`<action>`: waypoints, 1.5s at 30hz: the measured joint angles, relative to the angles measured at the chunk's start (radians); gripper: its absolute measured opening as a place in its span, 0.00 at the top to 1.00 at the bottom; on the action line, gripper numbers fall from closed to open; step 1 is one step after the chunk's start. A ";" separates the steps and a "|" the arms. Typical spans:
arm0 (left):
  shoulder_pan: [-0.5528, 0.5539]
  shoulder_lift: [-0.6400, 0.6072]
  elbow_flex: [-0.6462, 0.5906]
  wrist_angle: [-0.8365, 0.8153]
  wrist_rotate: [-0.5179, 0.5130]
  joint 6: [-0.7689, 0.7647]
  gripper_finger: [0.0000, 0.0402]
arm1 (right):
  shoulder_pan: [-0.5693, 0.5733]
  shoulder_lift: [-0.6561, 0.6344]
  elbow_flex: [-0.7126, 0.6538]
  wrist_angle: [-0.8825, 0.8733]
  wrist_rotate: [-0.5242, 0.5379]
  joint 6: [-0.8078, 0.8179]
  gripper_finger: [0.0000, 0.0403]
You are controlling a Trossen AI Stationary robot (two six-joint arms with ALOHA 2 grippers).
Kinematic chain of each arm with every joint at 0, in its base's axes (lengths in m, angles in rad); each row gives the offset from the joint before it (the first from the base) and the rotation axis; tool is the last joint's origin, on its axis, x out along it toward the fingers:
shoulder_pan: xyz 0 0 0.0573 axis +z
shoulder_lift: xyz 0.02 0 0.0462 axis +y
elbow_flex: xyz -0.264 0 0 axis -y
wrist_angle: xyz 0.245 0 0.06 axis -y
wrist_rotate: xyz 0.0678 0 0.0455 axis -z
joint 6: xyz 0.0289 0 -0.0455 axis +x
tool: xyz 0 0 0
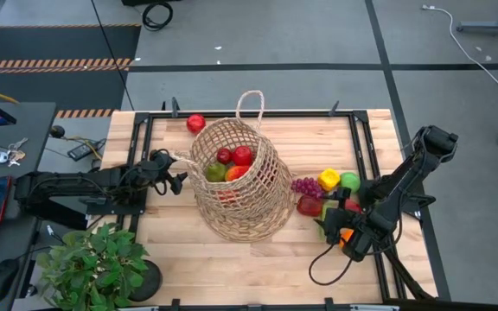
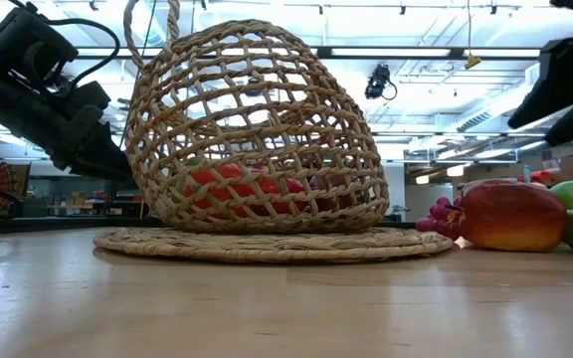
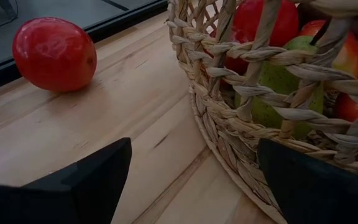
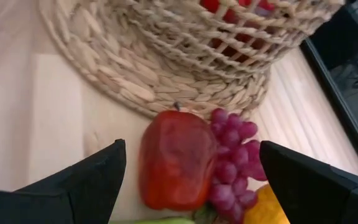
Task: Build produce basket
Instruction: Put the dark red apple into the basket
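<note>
The basket (image 1: pixel 240 186) is seen lying tilted near the middle of the tabletop (image 1: pixel 188 259), on a flat woven mat (image 2: pixel 272 244), with its mouth turned toward the far edge and one loop handle (image 1: pixel 250 105) reaching toward that edge. Through the weave, red fruits (image 1: pixel 234 155), a green fruit (image 1: pixel 215 172) and an orange-red piece can be made out inside it.

A single red fruit (image 1: pixel 196 123) lies loose near the far edge, just beside the basket's rim and apart from it.

The remaining produce is gathered near the right edge, beside the mat: purple grapes (image 1: pixel 305 186), a red-yellow mango (image 1: pixel 309 206) touching the grapes, a yellow pepper (image 1: pixel 328 180), a green fruit (image 1: pixel 350 181) and an orange piece (image 1: pixel 346 235) partly hidden under the right arm.

The left gripper (image 1: pixel 178 169) is held low by the left edge, at the basket's rim. Its fingers (image 3: pixel 86 180) are spread apart and nothing is held between them; the basket wall stands just in front of one finger.

The right gripper (image 1: pixel 335 226) hangs over the produce near the right edge. Its fingers (image 4: pixel 73 186) are spread wide and empty, with the mango and grapes lying ahead of them.

A leafy potted plant (image 1: pixel 93 263) stands at the near left corner.
</note>
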 joint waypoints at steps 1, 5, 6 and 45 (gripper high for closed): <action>0.000 0.000 0.000 0.000 0.000 0.000 0.11 | -0.003 0.000 -0.014 0.005 0.007 0.000 0.08; 0.000 0.000 0.000 0.000 0.000 0.000 0.11 | -0.025 -0.003 -0.093 0.053 0.019 0.020 0.08; 0.000 0.000 0.000 0.000 0.000 0.000 0.11 | -0.033 -0.006 -0.112 0.068 0.021 0.029 0.08; 0.000 0.000 0.000 0.000 0.000 0.000 0.11 | -0.276 -0.059 -0.355 0.718 -0.213 -0.240 0.13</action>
